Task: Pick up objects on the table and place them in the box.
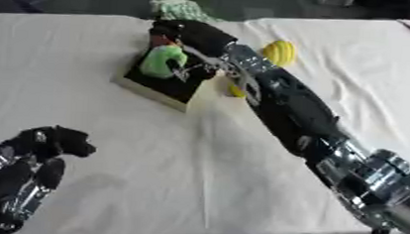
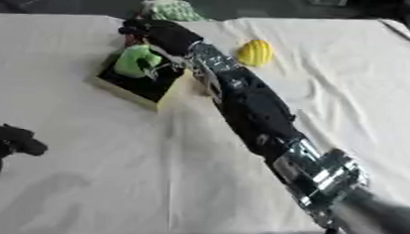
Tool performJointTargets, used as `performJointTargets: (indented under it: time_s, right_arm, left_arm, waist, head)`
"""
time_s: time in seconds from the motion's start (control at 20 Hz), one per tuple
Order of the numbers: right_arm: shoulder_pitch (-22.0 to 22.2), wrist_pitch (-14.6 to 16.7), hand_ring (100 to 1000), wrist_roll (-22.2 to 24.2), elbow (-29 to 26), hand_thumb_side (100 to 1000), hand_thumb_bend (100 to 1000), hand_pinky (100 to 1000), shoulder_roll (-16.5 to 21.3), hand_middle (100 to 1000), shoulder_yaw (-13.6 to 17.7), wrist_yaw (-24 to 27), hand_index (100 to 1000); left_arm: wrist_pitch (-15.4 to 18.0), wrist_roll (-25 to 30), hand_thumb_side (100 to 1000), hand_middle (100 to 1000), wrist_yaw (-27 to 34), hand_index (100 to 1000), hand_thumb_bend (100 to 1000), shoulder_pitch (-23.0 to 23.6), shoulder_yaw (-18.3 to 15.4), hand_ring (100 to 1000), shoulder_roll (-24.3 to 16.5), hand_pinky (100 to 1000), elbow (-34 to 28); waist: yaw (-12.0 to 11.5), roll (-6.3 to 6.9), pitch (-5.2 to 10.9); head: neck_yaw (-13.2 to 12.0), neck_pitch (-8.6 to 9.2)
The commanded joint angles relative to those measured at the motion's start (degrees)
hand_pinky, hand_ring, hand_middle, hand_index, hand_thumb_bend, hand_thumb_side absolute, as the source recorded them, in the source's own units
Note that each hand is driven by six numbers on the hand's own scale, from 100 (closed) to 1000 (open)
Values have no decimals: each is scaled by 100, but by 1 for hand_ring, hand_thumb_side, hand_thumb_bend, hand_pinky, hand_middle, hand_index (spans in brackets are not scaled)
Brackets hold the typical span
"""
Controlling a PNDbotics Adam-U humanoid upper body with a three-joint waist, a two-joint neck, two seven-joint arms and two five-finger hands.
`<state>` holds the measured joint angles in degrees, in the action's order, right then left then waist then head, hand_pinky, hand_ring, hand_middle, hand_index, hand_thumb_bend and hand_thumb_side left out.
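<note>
your right hand [image 1: 187,39] reaches over the box [image 1: 162,82], fingers open over a green object [image 1: 162,61]. your left hand [image 1: 28,173] rests at lower left, fingers relaxed, holding nothing.

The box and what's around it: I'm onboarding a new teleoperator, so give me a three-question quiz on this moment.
1. True or false: the right robot hand is over the box with a green object in its fingers.
2. Which object lies on the table beyond the right arm?
A. a yellow ridged object
B. a red cup
C. a blue block
3. Fill in: the left robot hand rests near the lower ____ corner of the left eye view.

Key: 1 false. 2 A, the yellow ridged object. 3 left.
</note>
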<state>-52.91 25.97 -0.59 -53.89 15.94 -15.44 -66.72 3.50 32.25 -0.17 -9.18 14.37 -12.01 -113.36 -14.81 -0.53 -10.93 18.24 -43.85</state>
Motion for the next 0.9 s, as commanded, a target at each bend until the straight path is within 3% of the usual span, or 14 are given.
performJointTargets:
  time_s: [0.05,0.35,0.5,0.65,0.9]
  right_arm:
    - [-121,180,983,161,-281,221,100,889,218,1000,-4,-105,1000]
    - [-99,308,976,1144,-506,204,100,883,825,1000,233,596,1000]
    - [-74,195,969,1686,-535,204,100,875,1194,1000,450,1097,1000]
    - [-32,-216,949,1886,-409,207,100,853,1485,982,727,1333,1000]
    - [90,-1094,933,1767,177,218,100,831,1693,970,1038,1310,1000]
  left_arm:
    - [-11,0,606,635,20,808,100,-64,-13,733,4,754,-124]
    - [-27,-36,609,634,-5,808,100,-28,-49,733,-36,754,-124]
    - [-35,-53,612,634,-27,808,100,-4,-60,733,-61,754,-124]
    - [-35,-62,612,634,-45,808,100,11,-65,733,-75,753,-124]
    - [-22,-87,614,634,-66,808,100,25,-80,733,-91,754,-124]
  waist:
    - [22,3,99]
    - [112,-49,132]
    - [158,-80,145]
    - [189,-91,151]
    - [213,-87,148]
  head:
    - [-11,-27]
    - [-66,-27]
    - [-91,-27]
    - [-106,-27]
    - [-128,-27]
